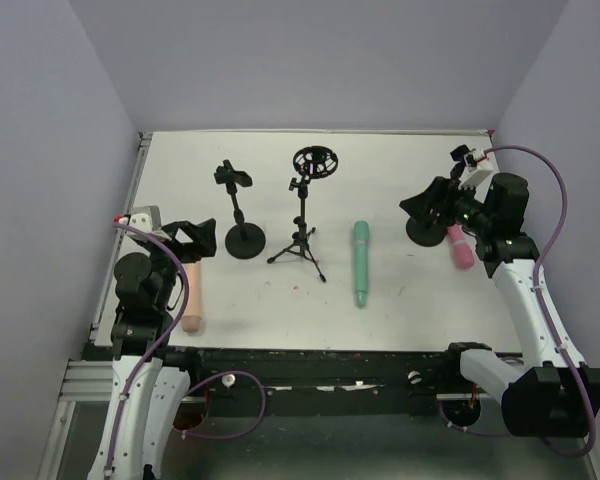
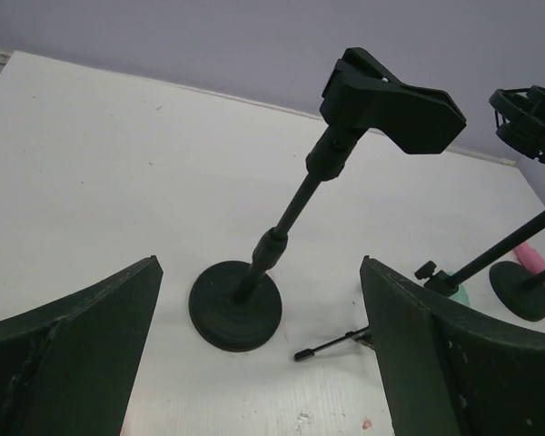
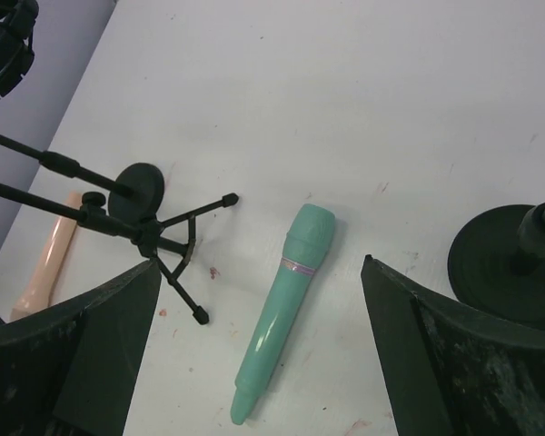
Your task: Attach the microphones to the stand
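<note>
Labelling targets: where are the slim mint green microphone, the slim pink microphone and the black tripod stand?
slim mint green microphone (image 3: pixel 277 318), right wrist view, mid-body.
slim pink microphone (image 1: pixel 461 251), top view, visible body.
black tripod stand (image 1: pixel 303 212), top view, upright pole.

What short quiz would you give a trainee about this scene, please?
1. True or false: the mint green microphone lies flat on the table.
2. Which microphone lies nearest the left tool? A the pink microphone; B the beige-peach microphone; C the mint green microphone.
3. Fill the gap: the stand with the ring-shaped holder rests on a ____ base.
Key: 1 true; 2 B; 3 tripod.
</note>
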